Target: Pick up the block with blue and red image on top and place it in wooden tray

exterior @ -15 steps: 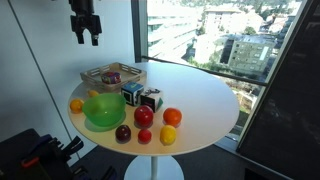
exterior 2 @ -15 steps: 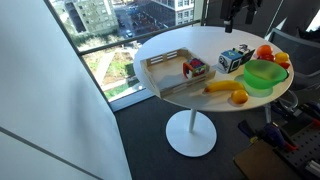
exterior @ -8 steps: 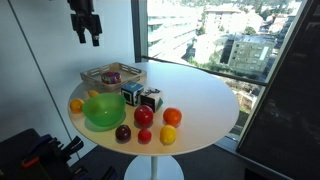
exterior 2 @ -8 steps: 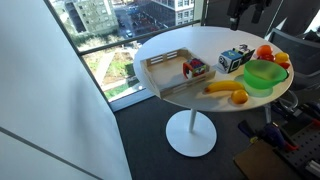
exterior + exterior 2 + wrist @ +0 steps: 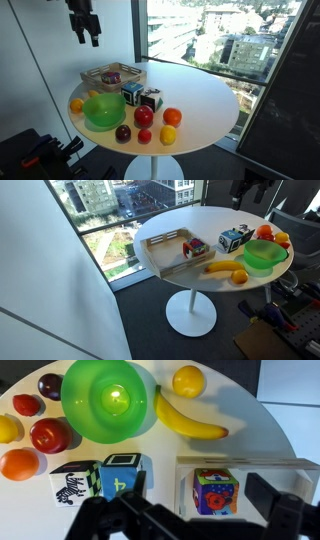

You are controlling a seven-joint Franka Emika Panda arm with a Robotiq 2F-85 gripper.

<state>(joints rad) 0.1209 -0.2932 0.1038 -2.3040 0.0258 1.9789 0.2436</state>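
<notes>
Though ungripped, block in wooden tray

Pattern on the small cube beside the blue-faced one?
Black-and-white zebra stripes on that small cube; best in wrist view.

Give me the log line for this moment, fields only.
gripper: open, empty, high above table | block: inside wooden tray | task: placement done

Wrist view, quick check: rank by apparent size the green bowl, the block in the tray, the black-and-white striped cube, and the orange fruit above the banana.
1. green bowl: clearly largest.
2. block and black-and-white striped cube: these look about alike, so they are not ranked.
3. orange fruit: smallest, by a little.
</notes>
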